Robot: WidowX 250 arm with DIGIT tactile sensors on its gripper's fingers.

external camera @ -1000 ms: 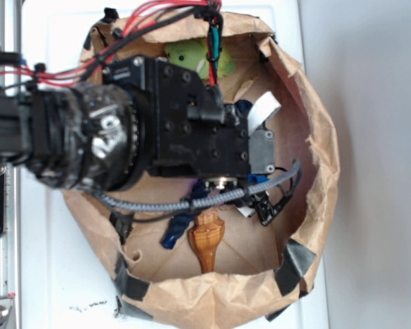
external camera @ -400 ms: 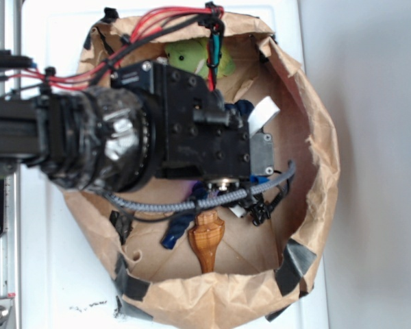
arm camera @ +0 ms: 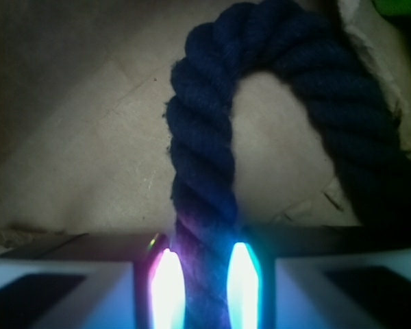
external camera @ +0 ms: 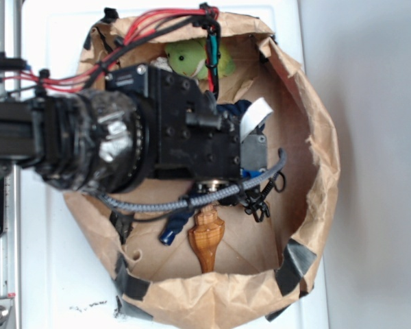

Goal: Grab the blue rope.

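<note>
White bench, paper bag [external camera: 308,116] mid-frame. Your claw [arm camera: 201,288] is pinched on the blue rope [arm camera: 202,161]; grab looks done, lift remains.

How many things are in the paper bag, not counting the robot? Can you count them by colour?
Blue: 1, the blue rope, with the gripper closed around it.
Green: 1, a soft toy.
Brown: 1, a wooden-looking piece.
Total: 3 that show; the arm hides part of the brown paper bag.
</note>
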